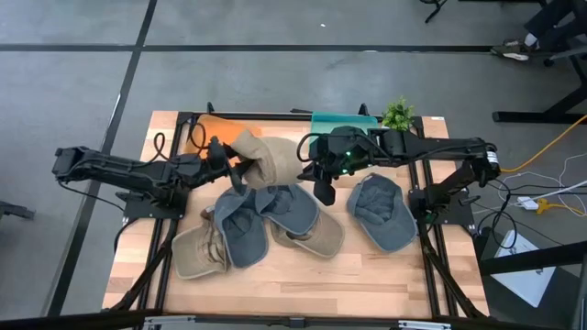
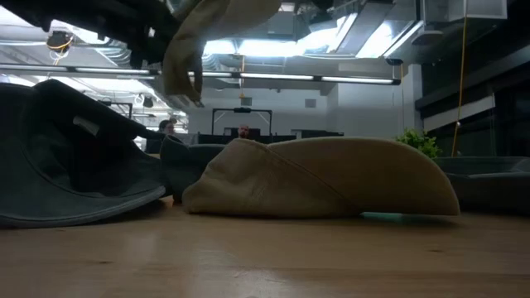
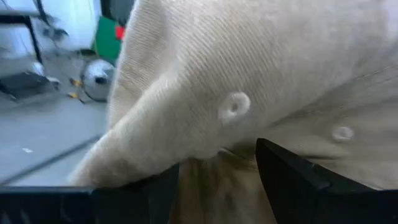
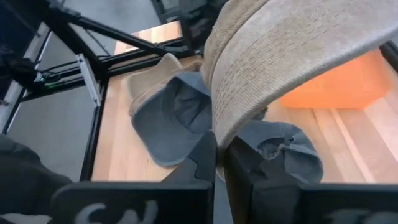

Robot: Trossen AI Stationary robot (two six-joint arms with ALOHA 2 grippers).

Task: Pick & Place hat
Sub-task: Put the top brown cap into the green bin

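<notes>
A tan hat [image 1: 268, 159] hangs in the air between both grippers, above a pile of hats. The low view shows it at the top [image 2: 197, 41]. My left gripper [image 1: 233, 172] is part open at its left side, and in the left wrist view [image 3: 217, 182] tan cloth with two eyelets fills the picture. My right gripper [image 1: 319, 183] is shut on the hat's brim [image 4: 273, 56] at its right side. Below, several grey and tan hats [image 1: 275, 225] rest on the wooden table [image 1: 367, 284]. My left gripper holds its two fingers apart at the tan hat's crown cloth [image 3: 214, 165], coming level from the table's left. The hat is lifted clear of the table. My right gripper pinches the edge of the stitched brim [image 4: 222, 127] between its shut fingers [image 4: 202, 158], coming from the table's right. The brim rises away from the fingertips, clear of the hats below.
A grey hat [image 1: 382, 213] lies apart at the right. An orange bin [image 1: 216, 128], a green bin [image 1: 343, 119] and a small plant [image 1: 398, 114] stand along the far edge. In the low view a tan hat [image 2: 323, 178] and a grey hat [image 2: 74, 170] lie close by.
</notes>
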